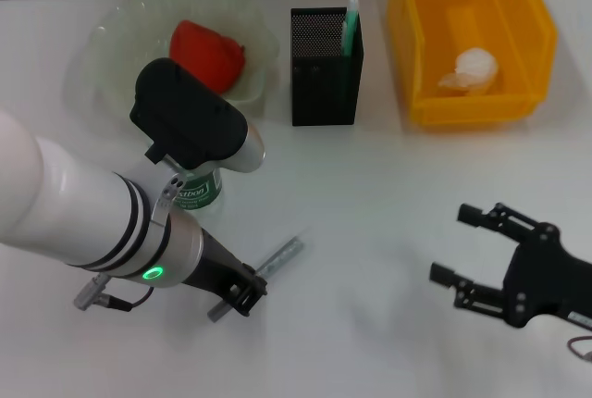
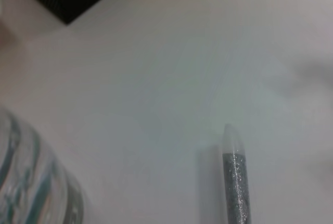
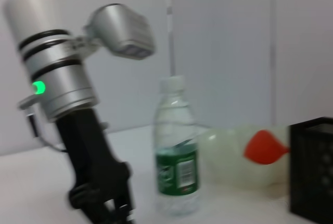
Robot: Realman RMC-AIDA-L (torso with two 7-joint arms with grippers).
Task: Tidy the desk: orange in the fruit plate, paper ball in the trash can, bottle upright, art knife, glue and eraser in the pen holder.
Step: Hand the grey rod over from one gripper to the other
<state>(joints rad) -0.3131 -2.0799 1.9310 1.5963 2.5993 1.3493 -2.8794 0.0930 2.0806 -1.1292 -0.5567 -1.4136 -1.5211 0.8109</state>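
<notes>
The dark-grey glue (image 1: 282, 259) lies on the white desk; my left gripper (image 1: 242, 293) is down on its near part and shut around it. The stick's tip shows in the left wrist view (image 2: 235, 182). The bottle (image 1: 197, 192) stands upright behind my left arm, which partly hides it; it also shows in the right wrist view (image 3: 177, 166). The orange (image 1: 208, 51) sits in the fruit plate (image 1: 120, 28). The green art knife (image 1: 351, 23) stands in the pen holder (image 1: 324, 83). The paper ball (image 1: 474, 69) lies in the trash can (image 1: 472, 106). My right gripper (image 1: 450, 243) is open and empty. The eraser is out of view.
The plate, pen holder and yellow bin line the far edge of the desk. My left arm (image 1: 83, 213) crosses the near left. My right arm sits at the near right corner, apart from everything.
</notes>
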